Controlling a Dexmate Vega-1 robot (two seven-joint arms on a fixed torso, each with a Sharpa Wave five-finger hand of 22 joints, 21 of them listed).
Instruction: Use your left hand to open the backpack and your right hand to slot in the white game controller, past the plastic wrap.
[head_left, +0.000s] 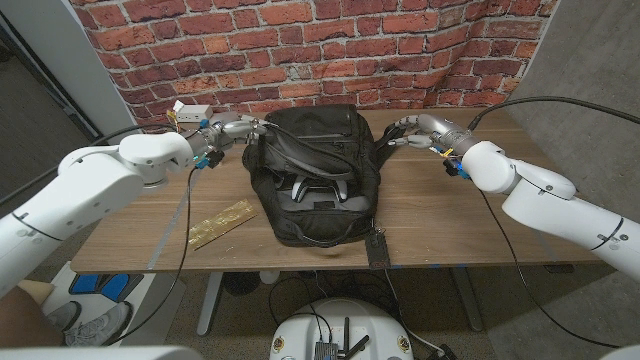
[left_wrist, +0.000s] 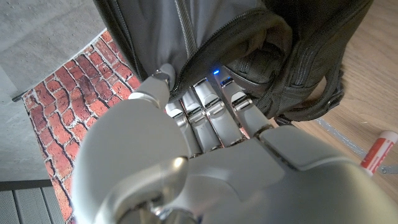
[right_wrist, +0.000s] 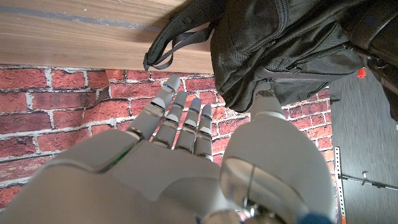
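One wooden table (head_left: 430, 225), brick wall (head_left: 300, 50); left hand (head_left: 228, 130) grips backpack (head_left: 312, 170), right hand (head_left: 415, 128) released.

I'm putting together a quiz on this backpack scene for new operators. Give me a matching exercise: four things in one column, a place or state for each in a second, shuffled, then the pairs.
Things:
1. white game controller
2. left hand
3. right hand
4. gold strip

Places or states:
A. lies on the table on the robot's left of the backpack
B. inside the open backpack
C. fingers at the backpack's opening edge
D. holds nothing, beside the backpack's far right corner

Pairs: 1-B, 2-C, 3-D, 4-A
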